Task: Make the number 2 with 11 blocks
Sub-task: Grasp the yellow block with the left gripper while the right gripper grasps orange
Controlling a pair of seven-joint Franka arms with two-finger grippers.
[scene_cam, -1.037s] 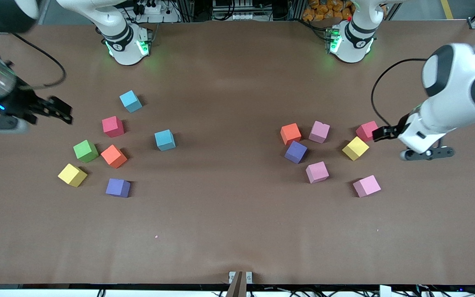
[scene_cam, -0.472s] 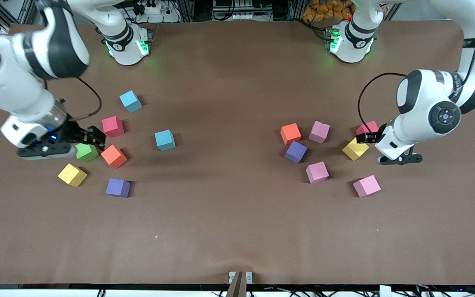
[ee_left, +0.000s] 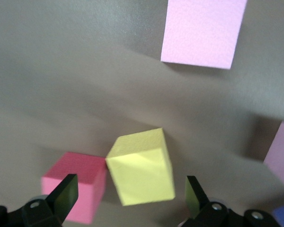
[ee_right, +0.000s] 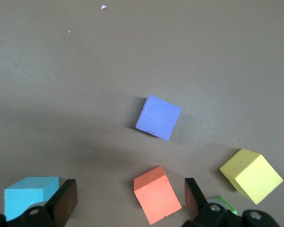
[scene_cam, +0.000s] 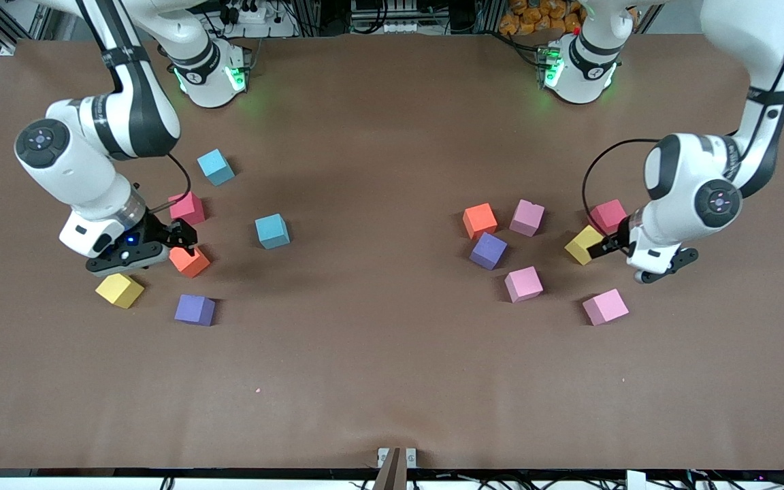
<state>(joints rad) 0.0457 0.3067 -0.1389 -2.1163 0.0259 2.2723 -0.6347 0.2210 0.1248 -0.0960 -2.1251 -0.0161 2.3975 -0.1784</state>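
- My right gripper (scene_cam: 184, 239) hangs high over the cluster at the right arm's end of the table (scene_cam: 365, 354), fingers spread wide, an orange cube (ee_right: 156, 194) between them in the wrist view; nothing is gripped.
- Around it lie a yellow cube (scene_cam: 120, 290), a purple cube (scene_cam: 194, 309), a red cube (scene_cam: 186, 207) and two blue cubes (scene_cam: 273, 231).
- My left gripper (scene_cam: 599, 248) hovers at the second yellow cube (ee_left: 142, 166), fingers parted on either side, not pinching it.
- Three pink cubes (scene_cam: 523, 284), an orange, a purple and a red cube lie loose nearby.
- No digit stands yet: every cube lies scattered.
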